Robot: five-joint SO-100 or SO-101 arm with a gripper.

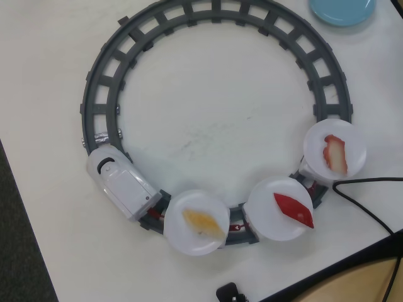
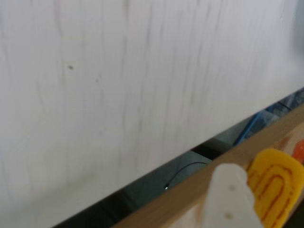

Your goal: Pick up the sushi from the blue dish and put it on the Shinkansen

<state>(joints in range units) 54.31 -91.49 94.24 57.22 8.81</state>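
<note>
On far-right plate of Shinkansen (image 1: 123, 180) lies sushi (image 1: 335, 153); dish (image 1: 343, 11) sits empty at top right. Jaws (image 2: 251, 194) appear empty (gap unclear, cannot tell). Judgement: placement done; retreat high, clear of desk (image 1: 208, 126).

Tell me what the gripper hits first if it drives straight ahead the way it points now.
Judging by the wrist view, the gripper points over the wooden table edge toward the bare white tabletop. Nothing stands in that line, so it would probably meet the tabletop first; blur leaves depth unclear.
</note>
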